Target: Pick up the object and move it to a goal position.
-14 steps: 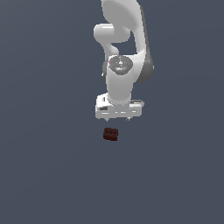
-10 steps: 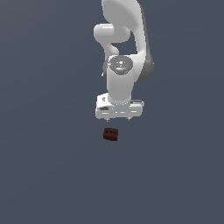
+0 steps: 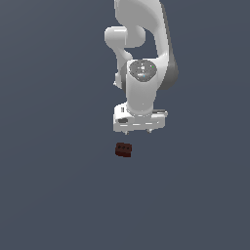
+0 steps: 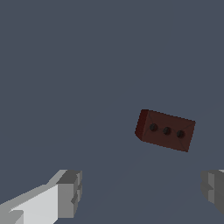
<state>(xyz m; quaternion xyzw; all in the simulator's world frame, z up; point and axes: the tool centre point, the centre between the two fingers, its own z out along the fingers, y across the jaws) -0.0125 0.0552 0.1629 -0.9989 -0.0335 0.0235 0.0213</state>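
- Brick (image 3: pixel 124 150): small, dark reddish-brown, blocky. It lies flat on the counter (image 3: pixel 49 195), apart from everything else. No edge or corner of the counter comes into either view, so its place against them cannot be given.
- Brick, wrist view (image 4: pixel 165 130): this view shows three dark round spots in a row on the broad upper face, a darker end face, and the long axis slightly skewed. In the exterior view the spots are only faint specks.
- Gripper (image 3: pixel 140 131): white, hanging above the counter, with the brick just below it and a little toward the exterior view's left. No contact between them.
- Jaws: spread wide apart, holding nothing. The wrist view shows this plainly, with one grey fingertip (image 4: pixel 70 194) at one side and the other (image 4: pixel 213 188) at the far side, bare counter between them. The brick sits beyond the gap, nearer the second fingertip. In the exterior view the fingers are short stubs under the hand and their spacing is hard to read.
- Arm (image 3: pixel 144 58): white, seen only in the exterior view. Upper links fold over at the top; the wrist drops straight down, hand level and facing the counter.
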